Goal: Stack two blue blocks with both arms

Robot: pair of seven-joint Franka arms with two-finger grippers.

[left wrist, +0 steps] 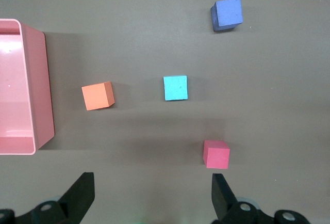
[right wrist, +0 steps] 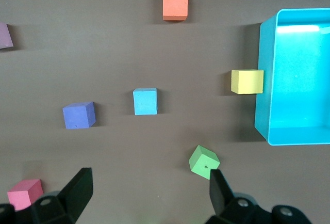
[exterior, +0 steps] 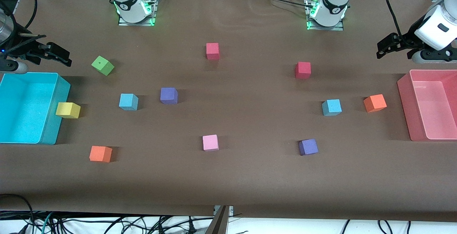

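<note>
On a brown counter (exterior: 228,184) scattered with small coloured foam cubes, two white robot arms wait at the ends, neither touching anything. One light sky-blue foam cube (exterior: 128,101) sits toward the right arm's end, just beside a purple-indigo foam cube (exterior: 169,95) and near a yellow foam cube (exterior: 68,110) that rests against a large cyan plastic bin (exterior: 53,120). Its twin, the second sky-blue foam cube (exterior: 331,107), sits toward the left arm's end, beside an orange foam cube (exterior: 375,103) and near a pink plastic bin (exterior: 405,98).

The right arm's tool (exterior: 59,55) hangs above the counter by the cyan bin, fingers spread apart and empty. The left arm's tool (exterior: 387,47) hangs above the counter by the pink bin, likewise spread apart and empty.

The stacking looks not yet begun; both blue cubes lie well apart. Next, each arm would likely need to descend over its closer blue cube, avoiding the neighbours.
</note>
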